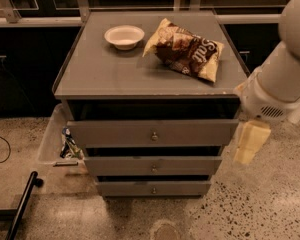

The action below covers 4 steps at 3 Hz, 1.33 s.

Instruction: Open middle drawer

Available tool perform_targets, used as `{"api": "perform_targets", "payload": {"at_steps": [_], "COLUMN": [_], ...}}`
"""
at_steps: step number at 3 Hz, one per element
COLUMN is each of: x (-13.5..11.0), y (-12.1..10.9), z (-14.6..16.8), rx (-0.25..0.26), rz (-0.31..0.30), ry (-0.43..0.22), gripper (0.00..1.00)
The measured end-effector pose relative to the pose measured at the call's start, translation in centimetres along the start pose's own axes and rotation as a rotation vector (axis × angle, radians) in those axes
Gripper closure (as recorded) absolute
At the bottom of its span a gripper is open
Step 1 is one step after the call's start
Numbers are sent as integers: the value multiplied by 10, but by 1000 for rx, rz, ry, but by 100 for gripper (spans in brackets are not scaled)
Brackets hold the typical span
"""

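Note:
The middle drawer (pixel 140 165) is a grey flat front with a small round metal knob (pixel 154 168) at its centre, the second of three fronts on the grey cabinet. A dark gap shows above it. The taller top front (pixel 115 132) is above and the narrow bottom front (pixel 125 188) is below. My gripper (pixel 250 143) is a pale cream piece hanging under the white arm (pixel 282 84). It is beside the cabinet's right side at about the height of the top and middle fronts, apart from the knob.
On the cabinet top (pixel 100 69) stand a white bowl (pixel 124 36) and a brown-and-yellow chip bag (pixel 186 49). A clear plastic bin (pixel 52 141) with wrappers sits on the floor at the left. A black pole (pixel 22 204) lies at the lower left. Speckled floor lies in front.

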State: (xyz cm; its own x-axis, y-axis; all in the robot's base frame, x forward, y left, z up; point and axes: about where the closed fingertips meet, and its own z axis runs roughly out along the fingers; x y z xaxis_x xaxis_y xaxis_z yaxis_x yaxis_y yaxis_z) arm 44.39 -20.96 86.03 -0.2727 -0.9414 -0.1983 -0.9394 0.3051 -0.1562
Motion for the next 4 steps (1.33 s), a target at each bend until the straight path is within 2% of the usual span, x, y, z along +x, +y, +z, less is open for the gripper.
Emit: {"api": "perform_targets", "payload": {"at_steps": [2, 3, 4], "x": [31, 61, 60], "y": [18, 28, 31], "z": [119, 190, 190], "rx": [-48, -119, -123], "rz": [-44, -87, -88], "ry": [-5, -6, -6], "gripper": [0, 0, 0]}}
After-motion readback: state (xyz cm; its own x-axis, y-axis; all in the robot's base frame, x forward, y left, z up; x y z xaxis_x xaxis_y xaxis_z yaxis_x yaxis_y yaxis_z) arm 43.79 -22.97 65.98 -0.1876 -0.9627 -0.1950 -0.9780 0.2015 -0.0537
